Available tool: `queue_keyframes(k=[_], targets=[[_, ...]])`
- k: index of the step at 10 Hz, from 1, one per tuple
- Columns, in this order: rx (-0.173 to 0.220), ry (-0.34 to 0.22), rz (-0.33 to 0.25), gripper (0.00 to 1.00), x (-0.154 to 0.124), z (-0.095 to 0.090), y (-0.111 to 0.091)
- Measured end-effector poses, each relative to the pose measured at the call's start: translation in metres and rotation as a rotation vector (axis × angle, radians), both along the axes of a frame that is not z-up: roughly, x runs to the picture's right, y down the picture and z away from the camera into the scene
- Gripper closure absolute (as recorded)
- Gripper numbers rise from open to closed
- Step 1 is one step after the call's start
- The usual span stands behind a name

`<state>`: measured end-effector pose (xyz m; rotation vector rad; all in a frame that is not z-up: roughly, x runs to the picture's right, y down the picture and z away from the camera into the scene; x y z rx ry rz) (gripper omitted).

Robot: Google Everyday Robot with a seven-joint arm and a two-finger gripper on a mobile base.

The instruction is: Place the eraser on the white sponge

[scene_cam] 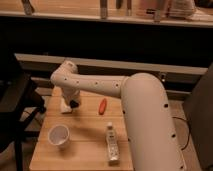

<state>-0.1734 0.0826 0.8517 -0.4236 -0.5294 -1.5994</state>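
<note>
Eraser is only a dark speck, further back; nearest, a bottle lies on the table, white cup to its left; then an orange-red thing; left of that, the gripper hangs over the white sponge, speck at its tip; clamped or released, can't tell.

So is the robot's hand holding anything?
Cannot tell. The hand is down at the small off-white rectangular sponge, and what it grips is hidden.

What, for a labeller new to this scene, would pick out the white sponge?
On the wooden table, look to the far corner at picture left, where the arm's hand hangs low. The white sponge lies at its tip: a flat, off-white rectangular pad, unlike the round cup nearer the camera.
</note>
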Motion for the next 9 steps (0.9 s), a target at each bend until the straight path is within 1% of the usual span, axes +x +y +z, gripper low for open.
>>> queue_keyframes(k=[4, 6, 8, 9], targets=[[-0.001, -0.022, -0.017, 0.99, -0.0015, -0.0028, 0.0045], [0.003, -0.027, -0.023, 0.99, 0.0012, -0.0027, 0.0035], [-0.001, -0.037, -0.033, 0.99, -0.0041, -0.0042, 0.0064], [-0.001, -0.039, -0.031, 0.99, -0.0010, -0.0041, 0.0065]])
